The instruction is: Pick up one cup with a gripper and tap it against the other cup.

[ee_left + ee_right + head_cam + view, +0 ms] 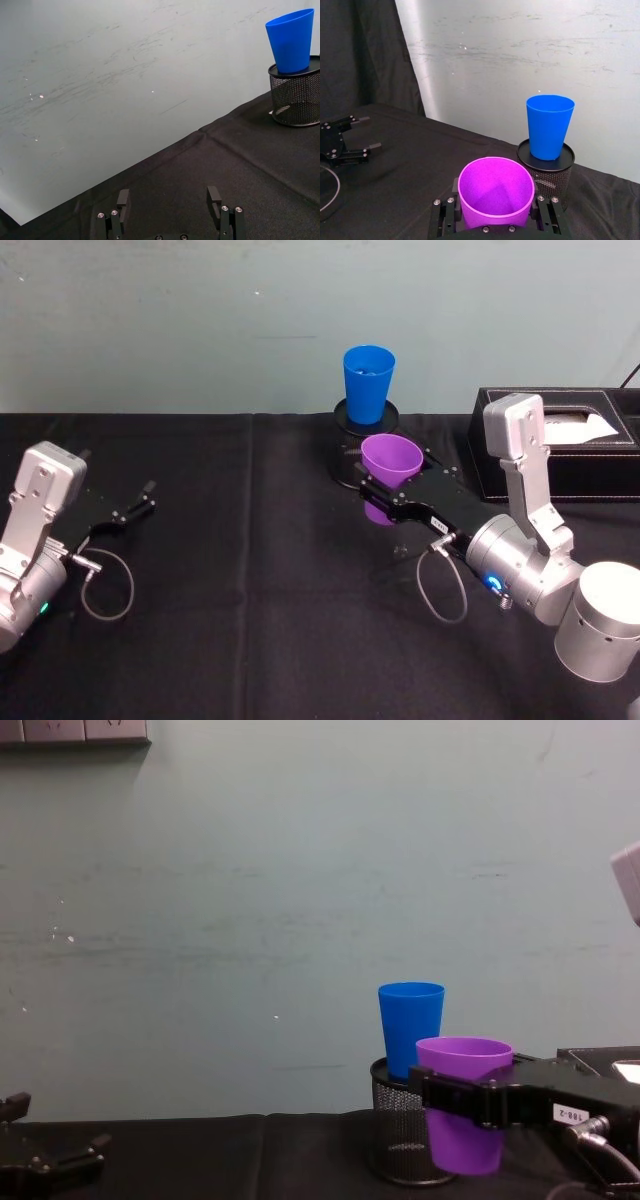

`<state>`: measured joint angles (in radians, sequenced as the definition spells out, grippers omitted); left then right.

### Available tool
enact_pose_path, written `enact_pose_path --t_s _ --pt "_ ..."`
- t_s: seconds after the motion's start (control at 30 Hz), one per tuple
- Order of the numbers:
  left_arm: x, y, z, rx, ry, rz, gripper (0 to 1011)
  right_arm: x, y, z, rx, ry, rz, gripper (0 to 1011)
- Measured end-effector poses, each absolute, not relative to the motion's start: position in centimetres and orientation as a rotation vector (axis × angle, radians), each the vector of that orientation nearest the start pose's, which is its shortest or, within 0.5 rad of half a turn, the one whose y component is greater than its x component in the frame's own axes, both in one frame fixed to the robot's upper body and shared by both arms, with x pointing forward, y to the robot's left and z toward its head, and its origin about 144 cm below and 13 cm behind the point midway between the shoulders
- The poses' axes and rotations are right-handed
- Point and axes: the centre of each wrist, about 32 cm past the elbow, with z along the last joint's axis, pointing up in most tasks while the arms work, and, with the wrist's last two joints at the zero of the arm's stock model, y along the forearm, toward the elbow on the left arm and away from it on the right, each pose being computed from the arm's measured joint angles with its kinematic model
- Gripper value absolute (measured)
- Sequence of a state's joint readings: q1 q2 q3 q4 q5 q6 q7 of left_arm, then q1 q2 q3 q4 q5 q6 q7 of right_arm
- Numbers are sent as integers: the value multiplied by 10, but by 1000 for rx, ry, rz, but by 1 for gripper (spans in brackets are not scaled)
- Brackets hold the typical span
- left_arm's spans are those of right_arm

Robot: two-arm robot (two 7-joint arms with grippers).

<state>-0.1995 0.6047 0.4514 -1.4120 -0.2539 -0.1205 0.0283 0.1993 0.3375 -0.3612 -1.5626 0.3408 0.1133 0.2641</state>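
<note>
right gripper (385, 502) carrying the purple cup (390, 462) upright, just short of the blue cup (368, 382).
its fingers were clamped on the purple cup's wall, holding it clear of the worktop (250, 590). the blue cup stood upright on a black mesh holder (400, 1145), just beyond and slightly to the robot's left, set higher, the two cups not touching. the left gripper (130, 512) rested with fingers spread, well apart.

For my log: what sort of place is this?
Probably a lab or office bench: a black-clothed table, a bare wall, a mesh pen holder and a tissue box.
</note>
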Motion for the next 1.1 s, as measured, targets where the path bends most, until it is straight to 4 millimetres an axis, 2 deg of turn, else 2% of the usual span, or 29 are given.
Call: enact_pose_path --t_s 1.1 --pt "489 310 1140 305 -285 1248 1000 496 -218 1184 -69 3 -972 734"
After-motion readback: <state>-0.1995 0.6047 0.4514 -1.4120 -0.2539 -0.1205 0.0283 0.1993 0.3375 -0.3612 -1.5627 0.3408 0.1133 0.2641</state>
